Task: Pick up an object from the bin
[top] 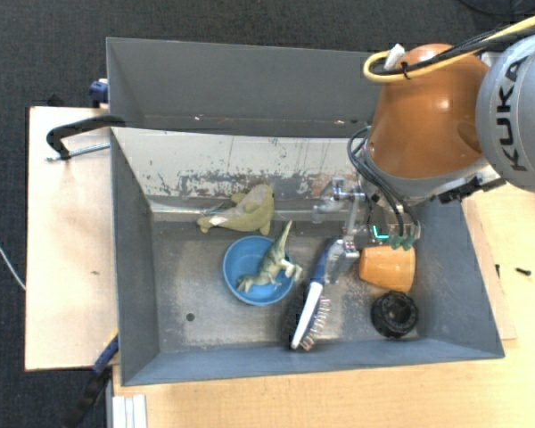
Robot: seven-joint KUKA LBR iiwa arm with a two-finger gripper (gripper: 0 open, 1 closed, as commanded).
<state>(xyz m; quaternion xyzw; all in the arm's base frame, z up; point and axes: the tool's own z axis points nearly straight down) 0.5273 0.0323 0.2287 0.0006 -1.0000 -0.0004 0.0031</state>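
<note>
Just left of the orange cup (388, 268) the end effector (349, 239), open or closed I cannot tell, hangs over the upper end of the blue-handled brush (314, 300), whose length slants away below-left of that cup.

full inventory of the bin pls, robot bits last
bin: 1, grey metal, holds everything below
bowl: 1, blue, middle of the floor
dinosaur toy: 1, pale green, in the bowl
soft floppy thing: 1, pale yellow-green, against the back wall, above the bowl
brush: 1, blue handle, black and white head, right of the bowl
cup: 1, orange, on its side, right of the brush handle
round cap-like thing: 1, black, below the cup
gripper: 1, metal, over the brush handle, beside the cup
wrist cover: 1, orange, upper right
</note>
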